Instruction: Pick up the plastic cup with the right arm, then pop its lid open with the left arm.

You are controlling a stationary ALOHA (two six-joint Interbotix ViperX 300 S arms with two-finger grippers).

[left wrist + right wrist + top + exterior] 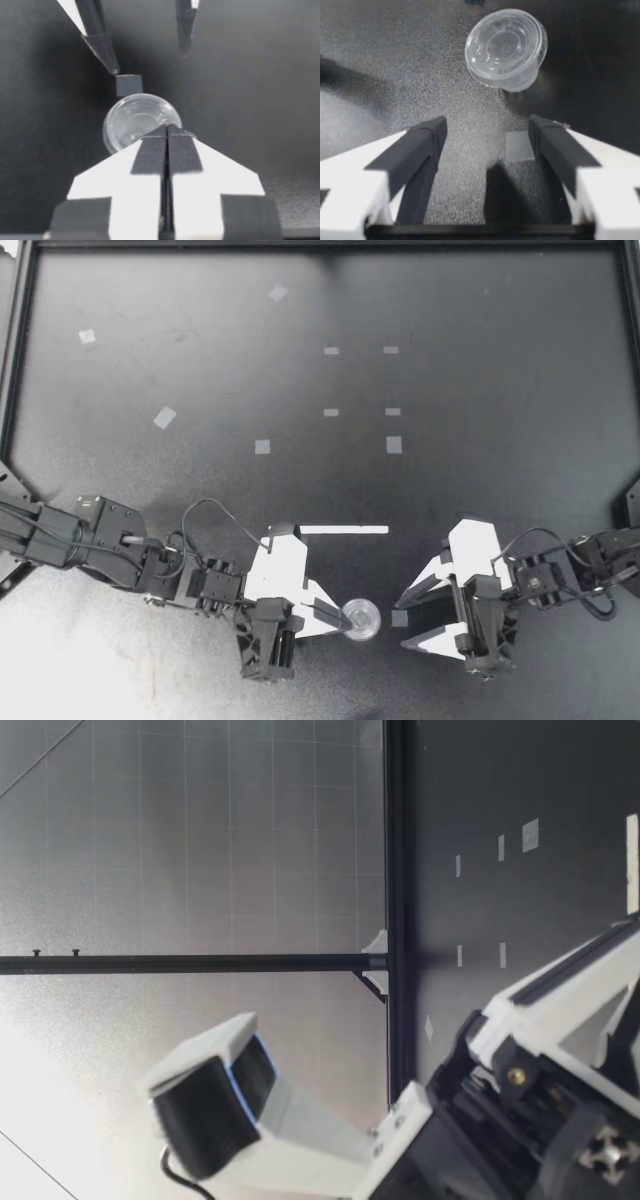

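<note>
- Clear plastic cup (362, 620), lidded, sits on the black table (480, 390) near its front edge, between my two grippers.
- My left gripper (340, 616) has its fingers pressed together with nothing between them. The tips lie at the cup's rim on the side away from my right arm. I cannot tell whether they touch it.
- In the left wrist view the closed left gripper (167, 131) points at the cup (135, 120), which lies just ahead of the tips and partly under them.
- My right gripper (402, 626) is spread wide and holds nothing. It faces the cup from the other side, a little apart from it.
- A grey tape square (400, 617) lies flat on the table between the right gripper's fingertips, just beside the cup.
- In the right wrist view the tape (519, 146) lies by one finger of the right gripper (487, 125), and the cup (505, 47) stands ahead of it, lid tilted toward the camera.
- From the left wrist, the tape (129, 84) lies just past the cup, with the right gripper's fingers (100, 42) apart beyond it.
- A white strip (343, 530) lies farther back on the table.
- In the low view an arm (520, 1100) fills the near part.
</note>
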